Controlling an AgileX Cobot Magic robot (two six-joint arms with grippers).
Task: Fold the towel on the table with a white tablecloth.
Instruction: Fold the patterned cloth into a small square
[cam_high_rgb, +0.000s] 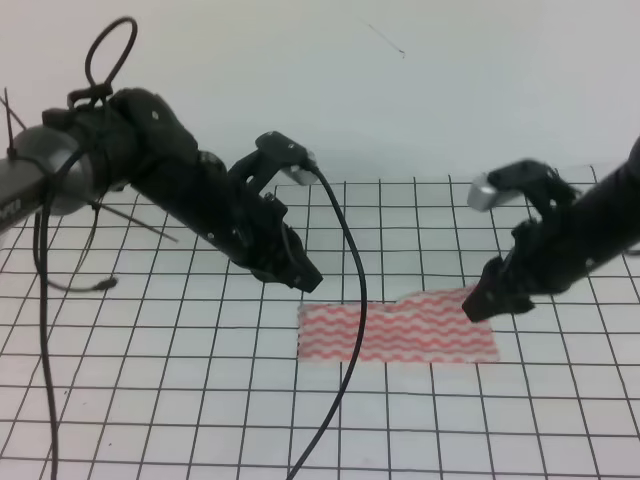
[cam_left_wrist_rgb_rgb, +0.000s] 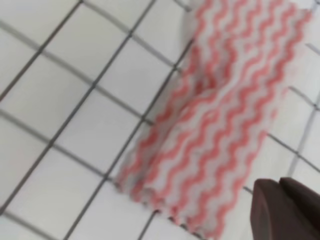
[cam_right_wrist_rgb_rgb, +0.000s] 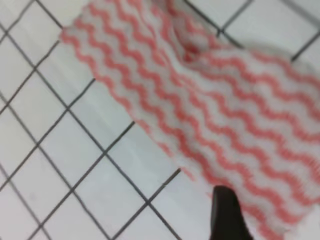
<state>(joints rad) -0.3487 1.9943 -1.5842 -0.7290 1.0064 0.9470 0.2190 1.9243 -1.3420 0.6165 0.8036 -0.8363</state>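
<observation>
Light is bright, even and diffuse in all three views, washing the wall and the far edge of the bench (cam_high_rgb: 420, 430) to a pale grey-white. Shadows are faint: only a soft darkening under the towel (cam_high_rgb: 398, 332) (barely a rim). No hard glare shows. The high view is fairly sharp, though grainy. Both wrist views are soft, the towel's stripes and the grid lines smeared, and the dark pincer (cam_left_wrist_rgb_rgb: 287, 210) tips at the bottom edge are blurred shapes.
</observation>
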